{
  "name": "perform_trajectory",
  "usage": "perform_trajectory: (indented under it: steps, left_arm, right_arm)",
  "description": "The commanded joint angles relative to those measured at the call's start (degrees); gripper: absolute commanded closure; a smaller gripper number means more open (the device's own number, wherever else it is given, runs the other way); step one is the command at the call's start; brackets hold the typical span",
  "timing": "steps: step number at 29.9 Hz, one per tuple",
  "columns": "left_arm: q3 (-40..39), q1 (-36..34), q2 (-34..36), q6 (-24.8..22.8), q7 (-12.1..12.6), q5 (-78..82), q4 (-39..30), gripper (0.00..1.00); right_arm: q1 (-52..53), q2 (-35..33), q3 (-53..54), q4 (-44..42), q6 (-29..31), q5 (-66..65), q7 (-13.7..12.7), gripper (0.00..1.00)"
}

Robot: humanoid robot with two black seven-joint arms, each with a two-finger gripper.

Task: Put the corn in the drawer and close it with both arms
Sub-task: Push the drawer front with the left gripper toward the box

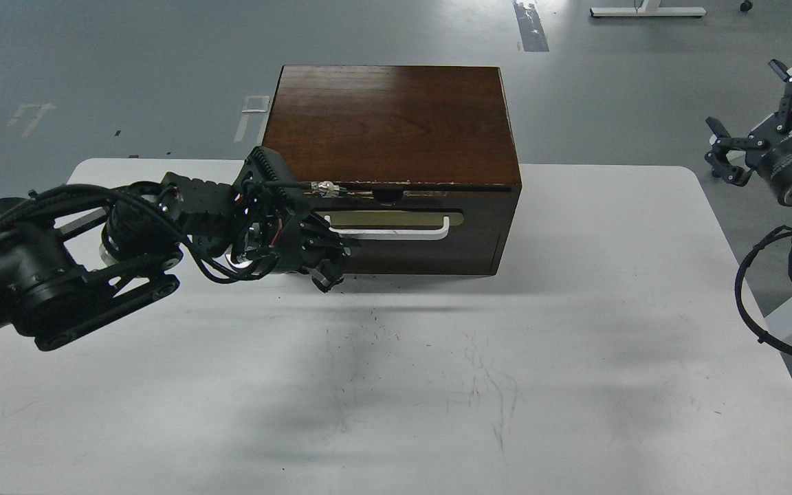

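Observation:
The dark brown drawer (pixel 430 249), with its white bar handle (pixel 396 235) on a tan oval plate, sits almost flush in the cabinet (pixel 389 124); only a thin gap shows under the chipped top edge. My left gripper (pixel 326 265) is pressed against the left end of the drawer front, beside the handle; its dark fingers cannot be told apart. My right gripper (pixel 746 117) is open and empty, raised off the table's far right side. The corn is hidden.
The cabinet stands at the back middle of the white table (pixel 575 357), whose surface has scuff marks. My left arm (pixel 59 289) lies across the table's left side. Grey floor lies beyond the table's edges.

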Motion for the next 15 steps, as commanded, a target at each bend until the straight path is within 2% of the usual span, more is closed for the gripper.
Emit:
perform_trajectory:
  steps: [1, 15]
  left_arm:
    - [-0.06, -0.2, -0.33, 0.01, 0.01, -0.28, 0.72, 1.0]
    - [0.11, -0.11, -1.13, 0.01, 0.1, -3.62, 1.42, 1.0]
  right_arm:
    - [0.0, 0.0, 0.0, 0.0, 0.0, 0.0, 0.0, 0.0]
    - [-0.27, 0.0, 0.0, -0.09, 0.0, 0.0, 0.09, 0.0]
